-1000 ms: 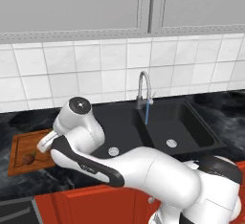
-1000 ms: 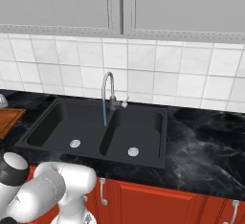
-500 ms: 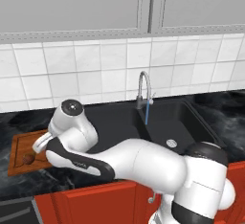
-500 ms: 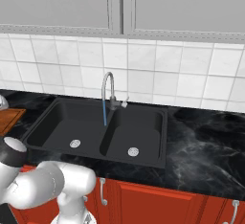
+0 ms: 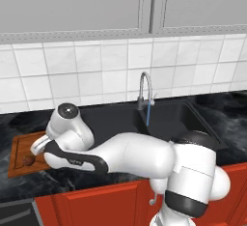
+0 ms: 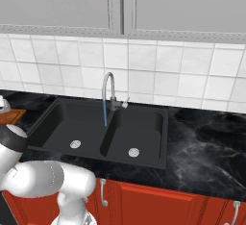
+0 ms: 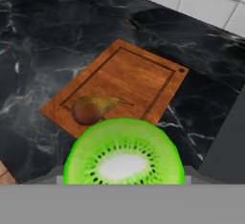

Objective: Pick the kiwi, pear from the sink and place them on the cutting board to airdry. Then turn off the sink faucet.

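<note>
The black marble tabletop (image 6: 206, 147) carries the double sink (image 6: 139, 135), whose faucet (image 6: 109, 92) runs a thin blue stream, and at its nine o'clock side lies the cutting board (image 7: 129, 82). On the board, the brown pear (image 7: 91, 109) lies on its side near the seven o'clock corner. The hand (image 5: 36, 148) hangs over the board, clamped on the sliced kiwi (image 7: 124, 153).

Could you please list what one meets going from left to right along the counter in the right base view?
Cutting board → left sink basin's drain → faucet → right basin's drain → bare marble counter.
</note>
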{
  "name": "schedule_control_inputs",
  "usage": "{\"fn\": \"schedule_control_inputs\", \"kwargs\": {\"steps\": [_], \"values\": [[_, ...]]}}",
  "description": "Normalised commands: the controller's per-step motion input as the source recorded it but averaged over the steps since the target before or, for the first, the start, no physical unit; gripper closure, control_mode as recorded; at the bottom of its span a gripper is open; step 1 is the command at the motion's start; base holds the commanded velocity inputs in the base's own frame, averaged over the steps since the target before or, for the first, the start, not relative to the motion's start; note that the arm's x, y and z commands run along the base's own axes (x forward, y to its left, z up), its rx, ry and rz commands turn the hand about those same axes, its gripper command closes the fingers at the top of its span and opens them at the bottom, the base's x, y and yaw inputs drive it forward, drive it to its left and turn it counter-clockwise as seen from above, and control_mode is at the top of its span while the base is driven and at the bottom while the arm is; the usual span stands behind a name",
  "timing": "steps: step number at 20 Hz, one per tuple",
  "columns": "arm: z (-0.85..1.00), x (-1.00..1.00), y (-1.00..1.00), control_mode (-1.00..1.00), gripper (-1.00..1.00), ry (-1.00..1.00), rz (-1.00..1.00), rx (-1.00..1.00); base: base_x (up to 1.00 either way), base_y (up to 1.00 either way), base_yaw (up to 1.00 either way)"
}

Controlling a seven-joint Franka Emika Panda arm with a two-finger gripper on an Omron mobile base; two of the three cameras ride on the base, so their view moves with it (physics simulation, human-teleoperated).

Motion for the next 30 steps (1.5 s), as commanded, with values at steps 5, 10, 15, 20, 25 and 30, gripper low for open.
{"fn": "schedule_control_inputs", "kwargs": {"steps": [5, 10, 15, 20, 25, 30], "values": [[-0.21, 0.08, 0.08, -1.0, 1.0, 0.04, -0.04, 0.0, 0.0, 0.0, 0.0], [-0.26, 0.09, 0.13, -1.0, 1.0, 0.06, -0.04, 0.0, 0.0, 0.0, 0.0], [-0.25, 0.1, 0.1, -1.0, 1.0, 0.07, -0.04, 0.0, 0.0, 0.0, 0.0], [-0.2, 0.13, 0.14, -1.0, 1.0, 0.05, -0.04, 0.0, 0.0, 0.0, 0.0], [-0.12, 0.09, 0.22, -1.0, 1.0, 0.02, -0.04, -0.01, 0.0, 0.0, 0.0], [-0.11, 0.07, 0.15, -1.0, 1.0, 0.02, -0.04, -0.01, 0.0, 0.0, 0.0]]}}
